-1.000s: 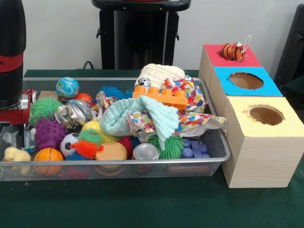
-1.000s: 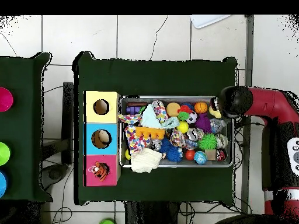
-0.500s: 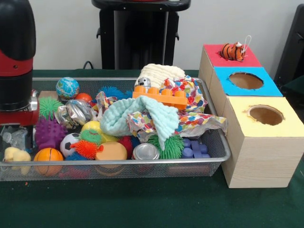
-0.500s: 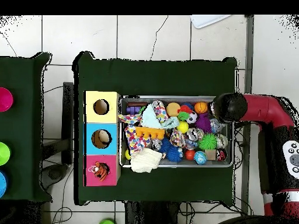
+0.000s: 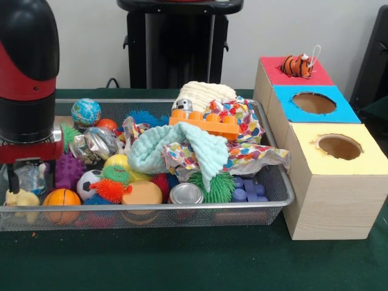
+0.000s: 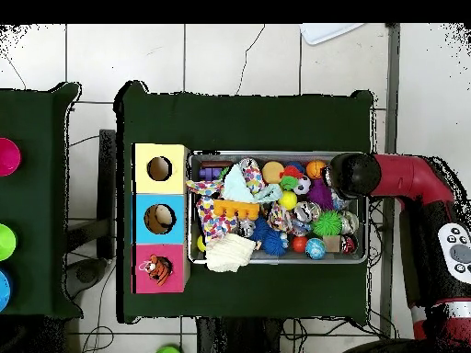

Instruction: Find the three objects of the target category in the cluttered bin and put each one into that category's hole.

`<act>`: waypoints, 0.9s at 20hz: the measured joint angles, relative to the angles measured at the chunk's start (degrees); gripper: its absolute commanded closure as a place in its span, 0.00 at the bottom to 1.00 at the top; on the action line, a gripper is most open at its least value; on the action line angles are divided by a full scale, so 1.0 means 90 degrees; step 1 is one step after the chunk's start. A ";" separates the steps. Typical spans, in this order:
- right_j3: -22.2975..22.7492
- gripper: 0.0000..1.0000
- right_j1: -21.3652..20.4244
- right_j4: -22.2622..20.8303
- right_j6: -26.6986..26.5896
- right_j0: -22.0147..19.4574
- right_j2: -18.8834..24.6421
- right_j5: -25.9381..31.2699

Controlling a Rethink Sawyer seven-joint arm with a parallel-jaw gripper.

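Observation:
The wire mesh bin (image 5: 151,207) is full of toys; it also shows in the overhead view (image 6: 276,262). My gripper (image 5: 27,182) hangs at the bin's left end in the front view, fingers apart and empty, just above a pale yellow plush (image 5: 19,197) in the front left corner. In the overhead view the arm's end (image 6: 354,175) covers the gripper and that plush. An orange tiger-striped plush (image 5: 297,65) lies on the red surround (image 5: 273,66) of the wooden box, covering the hole; it also shows from above (image 6: 156,269). No tan-orange plush shows.
The blue-surround hole (image 5: 313,103) and the yellow-surround hole (image 5: 339,147) stand nearer on the same box. An orange brick (image 5: 204,124), a mint cloth (image 5: 176,151), a basketball (image 5: 60,198), a purple spiky ball (image 5: 66,171) and other balls crowd the bin.
The arm has moved right in the front view, further over the bin's left end, bringing the gripper above the pale yellow plush. The toys have not moved.

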 measured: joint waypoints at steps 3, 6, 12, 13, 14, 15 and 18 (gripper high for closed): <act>-0.0001 0.00 0.0012 -0.0010 0.0000 -0.0003 -0.0006 -0.0107; 0.0000 0.00 0.0033 -0.0095 0.0000 -0.0013 -0.0006 -0.0286; -0.0002 0.00 0.0056 -0.0346 0.0000 -0.0094 -0.0016 -0.0543; -0.0003 0.00 0.0070 -0.0398 0.0000 -0.0117 -0.0016 -0.0613; -0.0003 0.00 0.0081 -0.0414 0.0000 -0.0123 -0.0016 -0.0642; -0.0004 0.00 0.0091 -0.0427 0.0000 -0.0128 -0.0016 -0.0664; -0.0026 0.00 0.0158 -0.0481 0.0000 -0.0158 -0.0016 -0.0765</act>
